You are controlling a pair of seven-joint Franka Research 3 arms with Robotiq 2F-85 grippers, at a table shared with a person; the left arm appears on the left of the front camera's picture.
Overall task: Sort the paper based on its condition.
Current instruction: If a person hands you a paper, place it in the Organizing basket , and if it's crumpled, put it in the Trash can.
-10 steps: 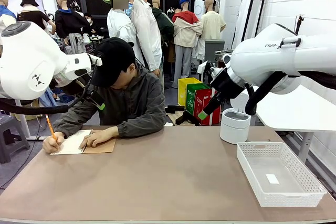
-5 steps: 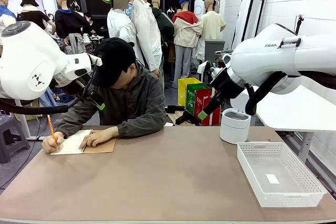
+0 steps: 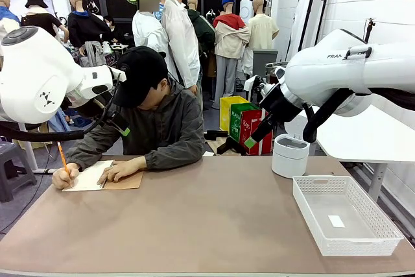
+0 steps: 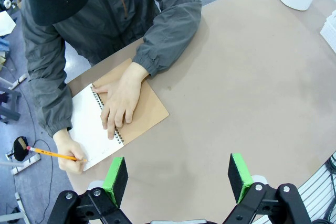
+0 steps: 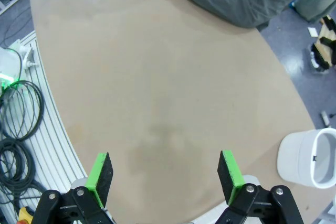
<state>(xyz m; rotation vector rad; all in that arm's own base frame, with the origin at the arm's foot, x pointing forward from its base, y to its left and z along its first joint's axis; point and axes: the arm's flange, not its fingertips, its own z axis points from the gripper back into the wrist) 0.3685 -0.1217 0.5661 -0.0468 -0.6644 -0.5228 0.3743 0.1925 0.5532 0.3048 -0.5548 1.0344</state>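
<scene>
Paper: The paper (image 4: 89, 127) lay at the counter's (image 3: 207, 225) far left, against the open spiral notebook (image 4: 149, 111). The person's writing hand (image 4: 71, 156) and pencil (image 4: 52, 154) were on it. You could not tell whether it was loose or bound.
Free hand: The person's other hand (image 4: 121, 100) pressed flat across the spiral.
Handling: Reckon it light, limp and quick to crease or tear, and hard to lift while it lay flat.
Where to hold: A free edge or corner away from the spiral looked your best pinch, once both hands cleared.
Left tool: The left tool (image 4: 177, 174) hung above the counter near the notebook, green pads spread wide, gripping nothing.
Right tool: The right tool (image 5: 165, 177) hung over bare counter, equally wide and empty.
Basket: The white mesh basket (image 3: 305, 205) sat at the near right, with a small white rectangle (image 3: 336, 220) on its floor.
Bin: The round white bin (image 3: 290, 155) stood just beyond the basket with its top open. Its contents could not be made out.
</scene>
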